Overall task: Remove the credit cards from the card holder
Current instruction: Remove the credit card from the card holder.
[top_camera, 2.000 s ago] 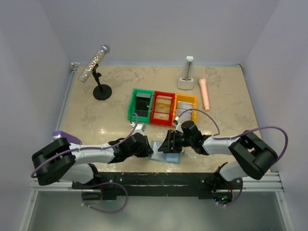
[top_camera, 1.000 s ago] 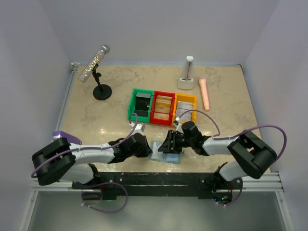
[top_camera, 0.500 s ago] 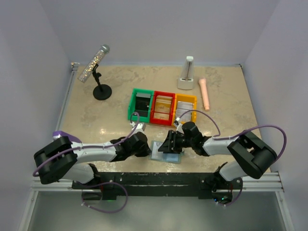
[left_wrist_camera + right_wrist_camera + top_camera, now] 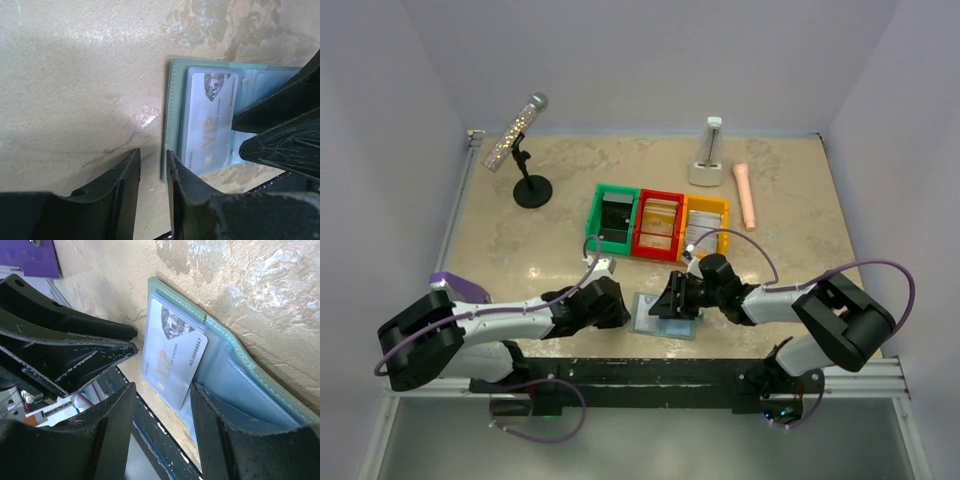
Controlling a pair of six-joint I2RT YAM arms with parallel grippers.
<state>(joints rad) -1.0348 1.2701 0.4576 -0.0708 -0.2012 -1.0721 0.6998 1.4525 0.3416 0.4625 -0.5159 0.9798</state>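
Pale lilac walls (image 4: pixel 640 60) are seen enclosing a beige table (image 4: pixel 780 200) with a marbled, slightly glossy top. Three open plastic bins, green (image 4: pixel 615 218), red (image 4: pixel 658 225) and yellow (image 4: pixel 705 222), are set touching in a row at its middle; their contents are too small to be made out. A glittered microphone (image 4: pixel 520 135) is held tilted on a black stand at the far left.

The card holder (image 4: pixel 665 325) is laid open and flat near the table's front edge, between the two arms. Its grey-green stitched border (image 4: pixel 172 100) and smooth pale blue inner panels (image 4: pixel 225 375) are shown by the wrist views, though much of the right panel is covered by black fingers. One credit card (image 4: pixel 210 120), glossy, pale grey, with gold "VIP" lettering, is seen on the left panel; whether it is tucked in a pocket cannot be told.

The left gripper (image 4: pixel 152 157) is placed just beside the holder's left edge, its scuffed black fingers narrowly parted with only table between them. The right gripper (image 4: pixel 162 390) is spread wider over the holder, the card's end lying between its fingers, nothing clamped.
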